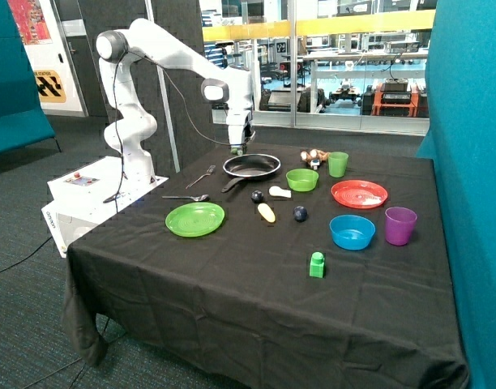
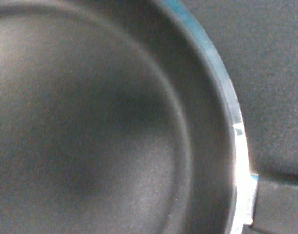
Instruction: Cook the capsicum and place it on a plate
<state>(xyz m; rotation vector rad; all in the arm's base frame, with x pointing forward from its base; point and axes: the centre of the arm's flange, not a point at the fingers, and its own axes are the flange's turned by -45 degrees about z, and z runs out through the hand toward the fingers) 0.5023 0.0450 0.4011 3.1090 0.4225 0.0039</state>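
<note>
Because the gripper (image 1: pixel 237 150) hangs low over the frying pan (image 1: pixel 252 165), it seems to hold the capsicum (image 1: pixel 237 149) for cooking, though I cannot tell its state. Green plate (image 1: pixel 195 219) waits at the pan's seven o'clock.

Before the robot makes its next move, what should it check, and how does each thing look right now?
1. Gripper over the frying pan: ok, it hangs just above the pan's far edge.
2. Pan floor free: ok, the wrist view shows only bare pan.
3. Capsicum held: cannot tell; a small green shape at the gripper's tip may be it.
4. Capsicum in the pan: not ok, none seen there.
5. Green plate ready: ok, nothing lies on it, and it sits near the pan's handle.
</note>
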